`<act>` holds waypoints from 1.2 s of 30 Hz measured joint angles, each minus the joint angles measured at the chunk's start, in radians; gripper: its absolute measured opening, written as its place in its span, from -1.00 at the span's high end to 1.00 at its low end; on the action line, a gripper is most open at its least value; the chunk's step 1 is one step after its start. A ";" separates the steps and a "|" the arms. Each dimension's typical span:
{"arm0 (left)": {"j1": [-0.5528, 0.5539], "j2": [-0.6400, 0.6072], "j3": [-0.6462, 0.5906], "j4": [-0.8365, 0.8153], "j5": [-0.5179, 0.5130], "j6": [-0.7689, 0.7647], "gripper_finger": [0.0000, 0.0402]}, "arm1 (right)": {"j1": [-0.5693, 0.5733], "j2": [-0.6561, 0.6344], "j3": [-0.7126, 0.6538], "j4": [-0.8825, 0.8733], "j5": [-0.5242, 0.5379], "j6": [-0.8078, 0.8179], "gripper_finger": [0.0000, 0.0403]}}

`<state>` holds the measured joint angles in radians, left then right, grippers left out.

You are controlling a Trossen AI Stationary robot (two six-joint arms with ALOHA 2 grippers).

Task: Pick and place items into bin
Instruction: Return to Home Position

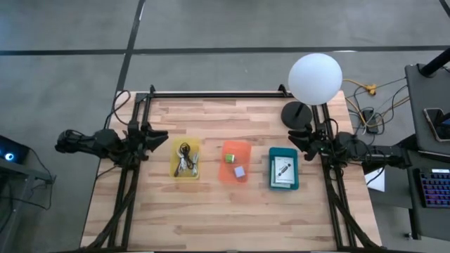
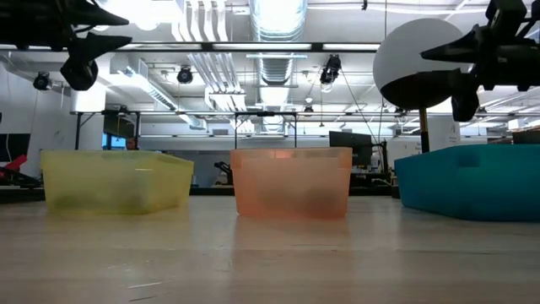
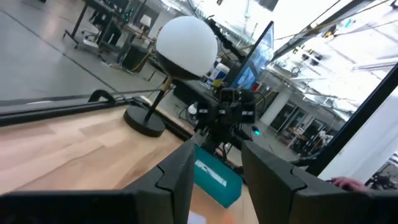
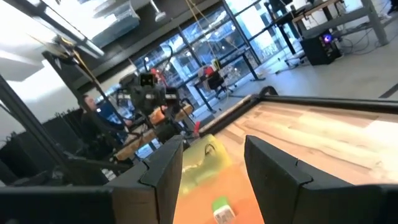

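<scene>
Homing looks like your step: left pincer [image 1: 160, 136] and right pincer [image 1: 294, 138] hang released at the table's [image 1: 211, 218] sides, cords [image 1: 185, 160], cubes [image 1: 235, 166] and cards [image 1: 283, 170] sit binned mid-table, so next just park both arms

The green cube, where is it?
High view: the green cube lies inside the orange bin, beside a pale-purple cube, between the yellow bin and blue bin.

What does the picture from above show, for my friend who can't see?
Three small bins sit in a row on a wooden table: a yellow bin with cords, an orange bin with a green cube and a pale-purple cube, and a blue bin with a white card. The left gripper and right gripper wait open at the table's sides.
</scene>
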<state>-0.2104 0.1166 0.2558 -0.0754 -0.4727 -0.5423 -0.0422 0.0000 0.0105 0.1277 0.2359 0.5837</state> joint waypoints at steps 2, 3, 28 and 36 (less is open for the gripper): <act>0.000 0.015 0.000 -0.001 0.000 0.000 0.41 | 0.000 0.000 0.001 0.012 0.002 0.000 0.21; 0.000 0.020 0.000 -0.004 0.000 0.000 0.41 | 0.000 0.000 0.001 0.011 0.002 0.000 0.21; 0.001 0.116 0.000 -0.001 0.001 0.000 0.41 | -0.021 0.022 0.000 0.006 0.000 0.000 0.21; 0.001 0.116 0.000 -0.003 0.001 0.000 0.41 | -0.021 0.022 0.000 0.004 0.001 0.000 0.21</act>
<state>-0.2096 0.2329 0.2561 -0.0779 -0.4721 -0.5426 -0.0635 0.0219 0.0109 0.1317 0.2365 0.5838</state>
